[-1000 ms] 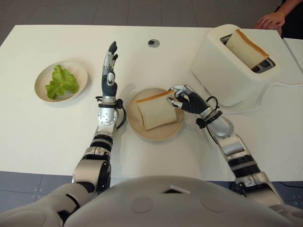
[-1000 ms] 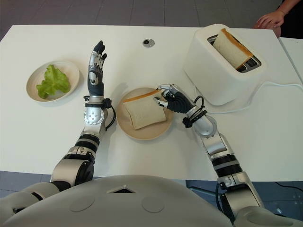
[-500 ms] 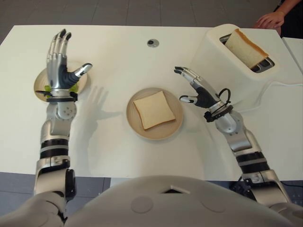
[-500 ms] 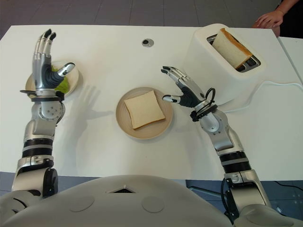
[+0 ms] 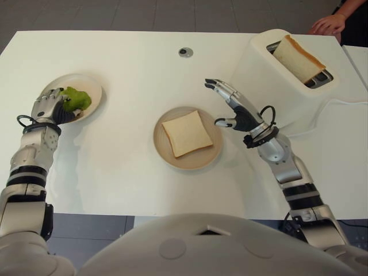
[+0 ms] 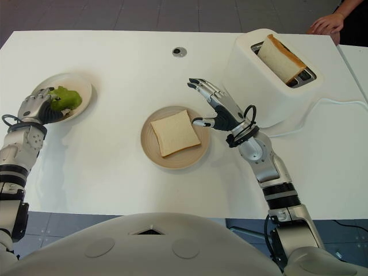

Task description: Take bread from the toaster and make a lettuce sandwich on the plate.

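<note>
One slice of bread (image 5: 186,133) lies flat on the tan plate (image 5: 163,153) at the table's middle. A second slice (image 5: 298,57) stands in a slot of the white toaster (image 5: 276,86) at the far right. Green lettuce (image 5: 76,98) sits in a small pale dish (image 5: 86,82) at the left. My left hand (image 5: 49,107) rests in that dish with its fingers curled around the lettuce. My right hand (image 5: 234,109) hovers just right of the tan plate, fingers spread, holding nothing.
A white cable (image 5: 345,104) runs from the toaster across the right side of the table. A small round grommet (image 5: 186,52) sits at the back centre. A person's hand (image 5: 329,24) rests at the far right corner.
My left hand has dropped from above the dish onto the lettuce and curled around it. The right hand has spread open beside the plate, shifted slightly left; a second ago it held the slice there.
</note>
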Available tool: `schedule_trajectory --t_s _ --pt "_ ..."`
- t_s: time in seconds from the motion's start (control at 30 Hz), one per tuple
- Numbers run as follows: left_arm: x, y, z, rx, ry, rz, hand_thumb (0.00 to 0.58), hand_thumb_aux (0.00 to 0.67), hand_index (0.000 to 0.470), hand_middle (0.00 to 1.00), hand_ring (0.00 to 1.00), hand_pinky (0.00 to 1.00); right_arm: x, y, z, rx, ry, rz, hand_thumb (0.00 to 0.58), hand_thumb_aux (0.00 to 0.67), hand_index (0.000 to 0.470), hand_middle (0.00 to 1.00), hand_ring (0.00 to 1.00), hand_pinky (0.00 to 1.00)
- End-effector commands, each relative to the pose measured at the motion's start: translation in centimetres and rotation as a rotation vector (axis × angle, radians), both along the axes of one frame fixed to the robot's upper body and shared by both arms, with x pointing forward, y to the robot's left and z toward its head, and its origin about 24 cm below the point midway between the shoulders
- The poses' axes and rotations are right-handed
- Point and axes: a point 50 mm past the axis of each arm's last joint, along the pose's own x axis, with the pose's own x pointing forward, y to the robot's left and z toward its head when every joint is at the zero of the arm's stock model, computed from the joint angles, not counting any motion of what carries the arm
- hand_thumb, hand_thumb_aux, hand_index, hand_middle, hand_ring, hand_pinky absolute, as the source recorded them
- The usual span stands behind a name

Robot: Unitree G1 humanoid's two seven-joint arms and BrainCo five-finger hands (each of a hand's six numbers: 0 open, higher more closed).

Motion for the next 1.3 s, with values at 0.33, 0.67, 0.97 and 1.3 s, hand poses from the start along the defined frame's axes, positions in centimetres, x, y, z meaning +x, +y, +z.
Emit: schedule_trajectory --t_s 0.33,0.67,0.97,1.3 --pt "1.2 -9.0 5.1 -0.376 -0.454 -0.417 0.58 0.67 0.47 0.0 0.0 0.0 0.0 0.7 0.4 0.049 -0.023 0.027 0.0 0.0 0.0 0.0 0.0 0.0" --pt "-3.4 -23.3 -0.2 -0.777 -0.087 -1.021 0.58 0.67 0.47 0.0 0.0 0.0 0.4 -1.5 2.3 0.087 -0.09 -0.038 0.0 0.0 0.0 0.0 0.0 0.0" --pt "-3.0 -23.2 -2.7 -0.693 0.055 -0.99 0.58 0.67 0.47 0.0 0.0 0.0 0.4 -2.9 3.2 0.08 -0.119 -0.077 0.0 0.0 0.0 0.0 0.0 0.0" --pt "-0.6 -21.9 1.6 -0.642 -0.254 -0.951 0.58 0.67 0.47 0.0 0.0 0.0 0.3 -3.3 2.8 0.08 -0.108 -0.095 0.0 0.0 0.0 0.0 0.0 0.0"
